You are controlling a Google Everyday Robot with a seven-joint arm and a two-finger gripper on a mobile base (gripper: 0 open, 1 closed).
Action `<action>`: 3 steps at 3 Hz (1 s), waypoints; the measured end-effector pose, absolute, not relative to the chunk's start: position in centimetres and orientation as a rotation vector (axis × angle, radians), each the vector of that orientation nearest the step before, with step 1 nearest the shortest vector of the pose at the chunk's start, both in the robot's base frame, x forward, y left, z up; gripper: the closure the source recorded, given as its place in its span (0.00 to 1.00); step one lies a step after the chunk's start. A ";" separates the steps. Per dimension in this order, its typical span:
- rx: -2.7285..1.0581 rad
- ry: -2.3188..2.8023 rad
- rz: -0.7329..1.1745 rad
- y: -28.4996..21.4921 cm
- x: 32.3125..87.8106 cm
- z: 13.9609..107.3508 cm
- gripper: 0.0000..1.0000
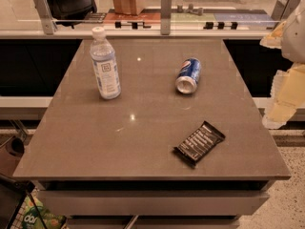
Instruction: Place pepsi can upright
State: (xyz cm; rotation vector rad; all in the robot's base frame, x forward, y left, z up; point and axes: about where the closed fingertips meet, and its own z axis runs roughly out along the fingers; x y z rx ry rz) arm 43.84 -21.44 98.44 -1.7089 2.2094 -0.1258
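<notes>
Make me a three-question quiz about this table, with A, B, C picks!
1. Where is the pepsi can? A on the table B on the floor C in a bowl
2. How many things sit on the table? A one B three C five
3. How is the can? A standing B lying on its side C squashed flat
Answers: 1 A, it rests on the table, away from the gripper at the right edge. 2 B, can, water bottle, black snack bar. 3 B, its silver end faces the camera.
</notes>
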 end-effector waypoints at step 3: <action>-1.476 2.283 -0.059 -22.9 44.1 99.5 0.00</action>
